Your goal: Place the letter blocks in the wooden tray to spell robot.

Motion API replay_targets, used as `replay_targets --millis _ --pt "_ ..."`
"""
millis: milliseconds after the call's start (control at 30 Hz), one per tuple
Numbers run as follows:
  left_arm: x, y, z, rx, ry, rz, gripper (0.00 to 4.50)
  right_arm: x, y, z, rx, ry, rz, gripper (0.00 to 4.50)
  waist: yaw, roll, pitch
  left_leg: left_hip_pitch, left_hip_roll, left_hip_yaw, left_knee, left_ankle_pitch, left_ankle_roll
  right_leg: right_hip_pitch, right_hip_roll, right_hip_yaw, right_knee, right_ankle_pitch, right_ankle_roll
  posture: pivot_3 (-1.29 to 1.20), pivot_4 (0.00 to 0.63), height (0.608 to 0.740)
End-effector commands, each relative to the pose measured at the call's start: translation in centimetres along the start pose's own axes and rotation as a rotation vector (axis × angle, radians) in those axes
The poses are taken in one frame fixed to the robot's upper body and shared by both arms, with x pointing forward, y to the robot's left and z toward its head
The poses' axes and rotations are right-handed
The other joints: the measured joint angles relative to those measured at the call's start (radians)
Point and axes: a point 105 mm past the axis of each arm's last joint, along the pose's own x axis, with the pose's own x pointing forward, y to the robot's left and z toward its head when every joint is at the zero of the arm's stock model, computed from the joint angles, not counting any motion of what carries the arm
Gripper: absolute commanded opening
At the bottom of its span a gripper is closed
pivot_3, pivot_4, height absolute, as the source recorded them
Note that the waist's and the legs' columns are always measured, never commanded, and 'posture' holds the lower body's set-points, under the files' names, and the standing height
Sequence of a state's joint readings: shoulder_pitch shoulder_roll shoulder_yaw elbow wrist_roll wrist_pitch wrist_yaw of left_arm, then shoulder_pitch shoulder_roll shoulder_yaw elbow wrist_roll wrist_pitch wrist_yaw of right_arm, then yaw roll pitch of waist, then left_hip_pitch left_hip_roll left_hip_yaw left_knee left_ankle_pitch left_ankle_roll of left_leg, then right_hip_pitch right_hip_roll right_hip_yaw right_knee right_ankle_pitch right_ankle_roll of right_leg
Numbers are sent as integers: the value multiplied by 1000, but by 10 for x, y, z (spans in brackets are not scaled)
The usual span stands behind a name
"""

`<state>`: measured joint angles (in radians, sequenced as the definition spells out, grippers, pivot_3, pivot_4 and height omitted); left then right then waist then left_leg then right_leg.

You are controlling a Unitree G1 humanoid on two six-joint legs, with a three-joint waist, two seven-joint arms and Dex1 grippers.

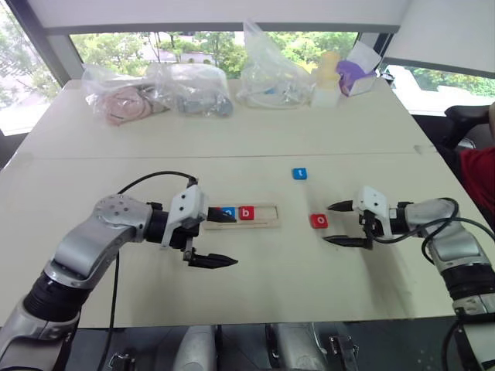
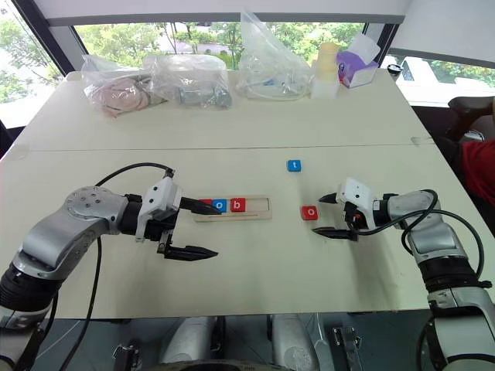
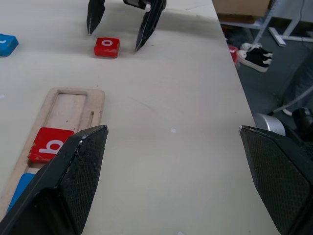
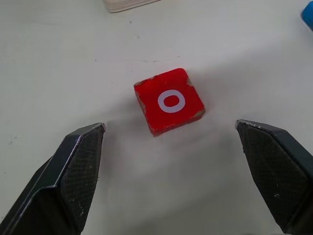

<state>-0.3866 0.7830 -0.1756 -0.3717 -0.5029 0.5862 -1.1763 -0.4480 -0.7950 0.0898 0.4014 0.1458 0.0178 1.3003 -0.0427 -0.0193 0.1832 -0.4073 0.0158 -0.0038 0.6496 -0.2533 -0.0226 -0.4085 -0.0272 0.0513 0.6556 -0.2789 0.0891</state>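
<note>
Beside red o [image 4: 169, 101]: right pincer [image 1: 334, 223] apart; left pincer [image 1: 220, 238] apart nr tray [image 1: 263, 222]; bags [image 1: 155, 93] far back.

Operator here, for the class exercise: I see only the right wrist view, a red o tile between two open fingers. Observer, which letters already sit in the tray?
Observer: The wooden tray holds a blue o tile and a red b tile; the left gripper hides its left end.
Operator: Any tiles outside it besides mine?
Observer: A blue t tile lies on the table, beyond the red o tile.
Operator: Is the left gripper holding anything?
Observer: No, it is open and empty beside the tray.
</note>
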Motion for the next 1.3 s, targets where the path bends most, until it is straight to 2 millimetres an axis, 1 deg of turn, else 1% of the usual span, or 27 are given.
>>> replay_targets --millis 33,233,267,333,367,467,500,633,667,767,800,867,933,1033,1167,1233,1300 --pt "-1 -2 12 21 -32 16 4500 3 -2 6 -50 -12 17 4433 0 0 0 0 0 0 0 0 0 0 0 0 0 0 0 0 150 735" --pt "0 -5 8 1 -18 24 4500 15 2 5 -92 -6 79 4433 -1 0 0 1 0 0 0 0 0 1 0 0 0 0 0 0 150 735" --pt "-1 -5 8 -1 -18 29 4500 15 5 2 -94 2 100 4222 0 0 0 1 0 -1 0 0 0 1 0 0 1 0 0 0 150 735" --pt "-3 -3 8 -5 -16 39 4500 15 9 -1 -95 14 128 3627 1 0 0 2 0 -1 0 0 0 2 0 0 2 0 0 0 150 735" --pt "-5 -3 7 -7 -14 44 4500 15 10 -3 -96 17 135 3184 1 0 0 2 0 -1 1 0 0 2 0 0 2 0 0 0 150 735" --pt "-9 1 5 -12 -6 70 4500 13 10 -5 -94 25 130 1610 0 0 0 4 0 -1 1 0 0 5 0 0 2 0 0 0 150 735" --pt "-10 3 5 -12 -5 80 4500 13 9 -5 -93 24 126 1155 0 0 0 6 0 0 1 0 -1 6 0 0 2 0 0 0 150 735" --pt "-14 5 2 -17 3 95 4500 12 5 -3 -77 18 99 1145 1 0 0 14 0 0 0 0 -1 14 -1 0 1 -1 -1 0 150 735" --pt "-17 7 0 -20 11 105 4500 14 2 5 -55 -7 83 1145 1 0 0 15 0 0 0 0 -1 15 -1 0 1 -2 -3 0 150 735" --pt "-32 19 -5 -25 41 166 4500 24 -5 56 -6 -154 65 1145 -5 0 0 16 1 0 0 0 -1 15 -1 1 1 -2 -4 0 150 735" --pt "-37 24 -7 -24 52 190 4500 28 -5 69 -18 -173 69 1145 -7 1 0 16 1 0 0 0 -1 14 -1 1 1 -1 -4 0 150 735" --pt "-46 31 -11 -19 70 231 4500 36 2 85 -65 -173 105 1145 -4 2 1 16 1 0 -1 0 -1 12 -1 2 4 0 -2 0 150 735" --pt "-55 33 -14 -32 79 254 4500 48 7 100 -122 -160 155 1145 -1 1 1 15 1 0 -1 0 -1 11 -1 1 7 0 -2 0 150 735" --pt "-57 31 -12 -42 73 253 4500 62 3 109 -104 -129 164 1145 2 1 1 14 1 -1 -2 0 -1 10 0 1 6 -1 -2 0 150 735" --pt "-56 28 -13 -45 72 258 4500 79 -8 107 -107 -56 114 1145 6 1 1 8 -1 0 -1 0 -1 5 -3 0 6 0 -2 0 150 735" --pt "-55 27 -14 -49 70 264 4500 85 -8 107 -114 -43 121 1145 6 1 1 2 -1 0 1 1 -1 0 -3 0 7 0 -2 0 150 735" --pt "-54 25 -16 -58 66 273 4500 91 -5 108 -102 -31 144 1145 4 1 1 0 -1 -1 2 1 -1 -3 -3 0 7 0 -1 0 150 735"
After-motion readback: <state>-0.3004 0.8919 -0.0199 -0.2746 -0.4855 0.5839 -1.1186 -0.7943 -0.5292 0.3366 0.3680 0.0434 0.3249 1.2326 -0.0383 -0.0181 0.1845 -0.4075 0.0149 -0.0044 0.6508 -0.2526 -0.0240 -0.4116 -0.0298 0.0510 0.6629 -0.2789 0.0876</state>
